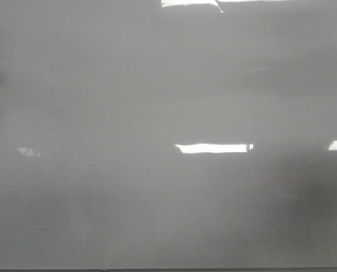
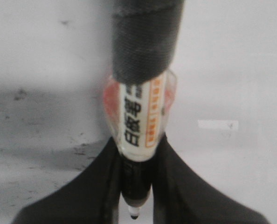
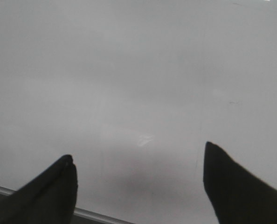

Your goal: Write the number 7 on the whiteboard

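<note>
Dim, soft focus throughout; overhead-light glare is reflected off the whiteboard; the marker is blurred.

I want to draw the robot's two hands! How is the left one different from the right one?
The left gripper is shut on a marker with a white and orange label; the right gripper holds nothing.
The left gripper's fingers sit close together against the marker; the right gripper's fingers stand wide apart.
Both have dark pointed fingers, and both hang over the grey-white whiteboard, where no 7 shows yet.

glossy grey-white whiteboard, flat, filling the view, bright glare patches
</note>
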### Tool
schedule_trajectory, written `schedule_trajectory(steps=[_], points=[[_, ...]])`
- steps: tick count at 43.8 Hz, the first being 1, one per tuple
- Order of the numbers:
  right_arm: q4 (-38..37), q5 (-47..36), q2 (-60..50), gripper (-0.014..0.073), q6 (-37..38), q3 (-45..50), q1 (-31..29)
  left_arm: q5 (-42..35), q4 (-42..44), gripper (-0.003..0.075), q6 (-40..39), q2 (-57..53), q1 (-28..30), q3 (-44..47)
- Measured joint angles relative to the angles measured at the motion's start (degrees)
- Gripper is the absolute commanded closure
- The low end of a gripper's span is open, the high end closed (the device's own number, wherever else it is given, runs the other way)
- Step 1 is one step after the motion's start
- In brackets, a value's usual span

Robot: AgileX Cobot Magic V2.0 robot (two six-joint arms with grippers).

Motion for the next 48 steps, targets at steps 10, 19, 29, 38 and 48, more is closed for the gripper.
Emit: schedule_trajectory(steps=[10, 19, 29, 38, 48], points=[[-0.5, 5.0, -0.5, 0.0012, 0.0, -3.0, 0.0, 8.8, 3.2, 0.0741, 0.5, -6.9, -2.3, 0.0], [-2.2, 14.9, -0.7, 0.0012, 0.0, -9.5, 0.0, 20.1, 3.6, 0.0741, 7.4, -16.0, -11.1, -1.3], [-4.3, 19.7, -0.7, 0.0012, 0.0, -10.6, 0.0, 35.1, -2.9, 0.0741, 21.0, -15.8, -21.3, -8.5], [-3.5, 21.8, -0.6, 0.0012, -1.7, -10.6, 0.0, 40.4, -14.7, 0.0741, 40.7, -12.1, -27.9, -11.6], [7.3, 23.7, 2.7, 0.0013, -17.7, -10.6, 1.7, 40.5, -15.5, 0.0741, 46.4, -6.1, -35.9, -11.8]])
